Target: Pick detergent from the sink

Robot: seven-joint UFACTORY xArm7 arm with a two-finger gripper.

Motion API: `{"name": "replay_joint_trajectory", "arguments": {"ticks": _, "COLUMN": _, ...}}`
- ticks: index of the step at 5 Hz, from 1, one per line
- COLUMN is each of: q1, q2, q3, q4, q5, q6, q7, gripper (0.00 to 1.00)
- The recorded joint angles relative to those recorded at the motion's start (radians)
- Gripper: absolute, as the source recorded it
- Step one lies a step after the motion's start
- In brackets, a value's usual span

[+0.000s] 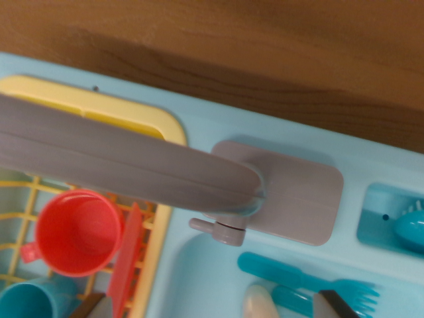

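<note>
While only two dark tips of the tool (295,306) show at the bottom edge, parted and empty, the pale detergent (260,303) between them in the sink (199,271) wants a straight descent, avoiding the fork (311,281).

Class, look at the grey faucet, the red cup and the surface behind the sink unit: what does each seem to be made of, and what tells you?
Grey faucet: likely moulded plastic, matte, with seam lines. Red cup: probably plastic, smooth with a soft sheen. Surface behind: looks like wood or wood-effect laminate, showing brown grain.
</note>
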Motion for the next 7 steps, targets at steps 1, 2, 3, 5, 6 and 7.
{"name": "replay_joint_trajectory", "arguments": {"ticks": 1, "q1": 0.0000, "q2": 0.000, "q3": 0.000, "q4": 0.000, "q5": 0.0000, "q6": 0.000, "q7": 0.000, "gripper": 0.00}}
{"name": "replay_joint_trajectory", "arguments": {"ticks": 2, "q1": -0.0039, "q2": 0.007, "q3": -0.005, "q4": -0.040, "q5": 0.0055, "q6": -0.047, "q7": -0.028, "gripper": 0.00}}
{"name": "replay_joint_trajectory", "arguments": {"ticks": 3, "q1": -0.0039, "q2": 0.007, "q3": -0.005, "q4": -0.040, "q5": 0.0055, "q6": -0.047, "q7": -0.028, "gripper": 0.00}}
{"name": "replay_joint_trajectory", "arguments": {"ticks": 5, "q1": -0.0076, "q2": 0.013, "q3": -0.010, "q4": -0.078, "q5": 0.0108, "q6": -0.093, "q7": -0.056, "gripper": 0.00}}
{"name": "replay_joint_trajectory", "arguments": {"ticks": 6, "q1": -0.0113, "q2": 0.019, "q3": -0.015, "q4": -0.116, "q5": 0.0159, "q6": -0.137, "q7": -0.083, "gripper": 0.00}}
{"name": "replay_joint_trajectory", "arguments": {"ticks": 7, "q1": -0.0113, "q2": 0.019, "q3": -0.015, "q4": -0.116, "q5": 0.0159, "q6": -0.137, "q7": -0.083, "gripper": 0.00}}
